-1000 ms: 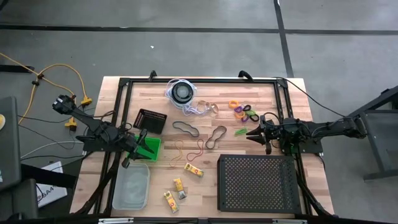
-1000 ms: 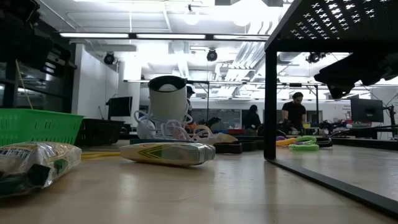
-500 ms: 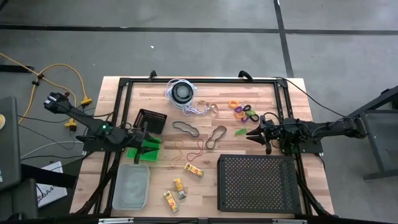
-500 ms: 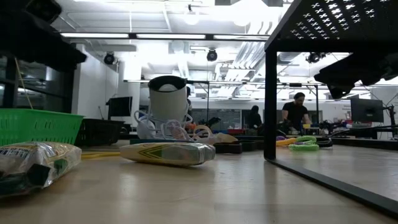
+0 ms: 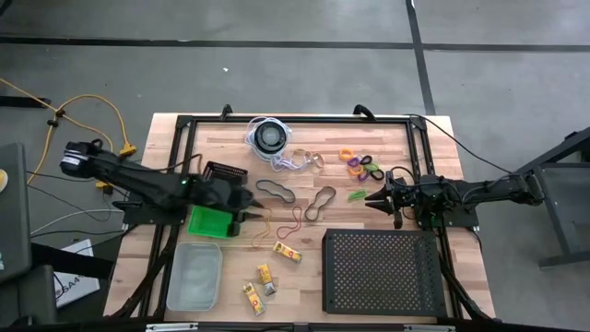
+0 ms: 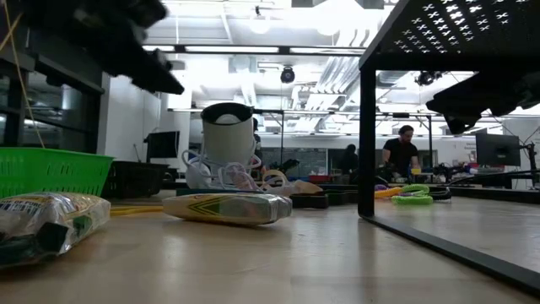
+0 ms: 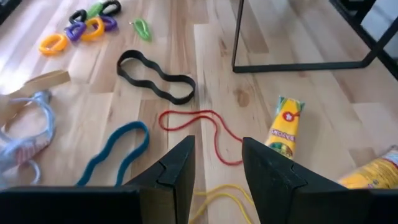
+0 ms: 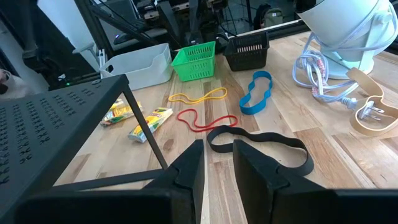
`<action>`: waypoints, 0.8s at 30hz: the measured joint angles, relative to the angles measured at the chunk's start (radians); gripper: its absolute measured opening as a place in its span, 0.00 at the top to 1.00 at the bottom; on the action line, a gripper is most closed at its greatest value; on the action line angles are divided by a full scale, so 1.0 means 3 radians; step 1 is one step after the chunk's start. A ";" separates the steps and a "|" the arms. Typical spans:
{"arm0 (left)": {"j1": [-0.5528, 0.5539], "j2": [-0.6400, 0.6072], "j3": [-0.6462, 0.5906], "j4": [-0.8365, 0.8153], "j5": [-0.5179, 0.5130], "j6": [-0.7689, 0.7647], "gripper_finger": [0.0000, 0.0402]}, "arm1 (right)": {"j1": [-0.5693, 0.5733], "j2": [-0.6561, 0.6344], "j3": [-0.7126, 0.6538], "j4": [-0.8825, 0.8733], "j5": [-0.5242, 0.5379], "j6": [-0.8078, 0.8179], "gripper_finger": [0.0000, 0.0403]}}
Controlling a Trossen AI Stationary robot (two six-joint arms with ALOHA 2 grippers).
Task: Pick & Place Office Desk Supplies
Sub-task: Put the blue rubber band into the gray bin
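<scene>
We see most of the supplies still loose on the table around the green basket (image 5: 213, 221), so the sorting looks barely begun. The left gripper (image 7: 216, 163) hovers just beside that basket, its fingers narrowly apart and holding nothing, over the yellow rubber band (image 7: 222, 198) with the red rubber band (image 7: 210, 132) just beyond. Farther from the basket lie the blue band (image 7: 116, 151), the black band (image 7: 155, 77), the yellow packets (image 5: 287, 251) and the coloured rings (image 5: 361, 164). Both the basket and the clear bin (image 5: 194, 277) beside it look empty. The right gripper (image 8: 217, 160) waits well apart from the basket, near the rings, slightly open and empty.
</scene>
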 joint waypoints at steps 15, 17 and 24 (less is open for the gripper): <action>0.0316 0.0776 0.0692 -0.0426 0.0295 0.0694 0.69 | 0.0000 0.0000 -0.0001 0.0000 0.0000 0.0000 0.82; 0.0330 0.0823 0.0692 -0.0426 0.0295 0.0634 0.69 | 0.0000 0.0000 -0.0001 0.0000 0.0000 0.0000 0.82; 0.0496 0.0957 0.0743 -0.0416 0.0295 0.0723 0.69 | -0.0001 0.0000 -0.0001 0.0000 -0.0001 0.0000 0.82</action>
